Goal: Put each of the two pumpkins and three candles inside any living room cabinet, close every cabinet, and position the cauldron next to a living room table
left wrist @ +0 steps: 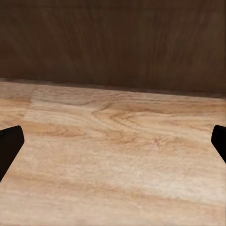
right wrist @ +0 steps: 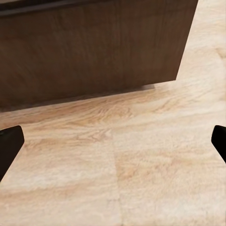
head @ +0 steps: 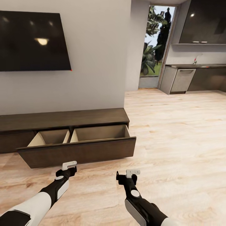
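Observation:
The cabinet (head: 62,121) is a long low dark-brown TV unit against the wall. Its wide drawer (head: 78,153) is pulled out, and two pale wood compartments show inside with nothing visible in them. My left gripper (head: 69,166) hovers open just before the drawer front (left wrist: 113,42), low over the floor. My right gripper (head: 131,174) is open too, near the drawer's right corner (right wrist: 183,42). Both wrist views show the fingertips (left wrist: 9,146) (right wrist: 9,146) spread wide with only floor between them. The pumpkins, candles and cauldron are out of view.
A dark TV (head: 31,40) hangs above the cabinet. To the right, light wood floor (head: 175,141) runs toward a glass doorway (head: 155,47) and a kitchen counter with grey units (head: 194,78).

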Robot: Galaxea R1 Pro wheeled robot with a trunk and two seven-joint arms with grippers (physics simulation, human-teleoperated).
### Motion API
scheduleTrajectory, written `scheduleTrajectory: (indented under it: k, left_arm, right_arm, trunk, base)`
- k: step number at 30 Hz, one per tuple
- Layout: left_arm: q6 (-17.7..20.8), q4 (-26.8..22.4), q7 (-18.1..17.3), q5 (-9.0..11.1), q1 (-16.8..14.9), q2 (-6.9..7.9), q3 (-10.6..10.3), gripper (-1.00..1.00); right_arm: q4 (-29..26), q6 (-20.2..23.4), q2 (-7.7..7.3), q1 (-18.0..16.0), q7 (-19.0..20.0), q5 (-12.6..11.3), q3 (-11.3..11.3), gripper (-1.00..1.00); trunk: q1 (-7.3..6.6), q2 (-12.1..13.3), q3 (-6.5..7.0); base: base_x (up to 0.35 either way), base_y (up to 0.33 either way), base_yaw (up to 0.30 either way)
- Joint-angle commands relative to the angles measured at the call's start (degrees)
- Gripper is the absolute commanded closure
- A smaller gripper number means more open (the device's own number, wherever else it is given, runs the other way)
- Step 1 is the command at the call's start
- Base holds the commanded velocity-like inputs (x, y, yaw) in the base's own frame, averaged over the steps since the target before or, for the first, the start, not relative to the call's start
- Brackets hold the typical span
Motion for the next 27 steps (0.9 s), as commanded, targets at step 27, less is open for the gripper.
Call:
scheduleTrajectory:
  k: [27]
  left_arm:
    - [-0.25, -0.45, 0.26, 0.34, -0.03, 0.67, -0.85, -1.00]
  right_arm:
    - [-0.18, -6.41, -0.11, -0.08, -1.25, -1.00, -0.02, -1.00]
  trunk:
    - [5.93, -10.87, -4.90]
  base:
    - [0.000, 0.000, 0.000]
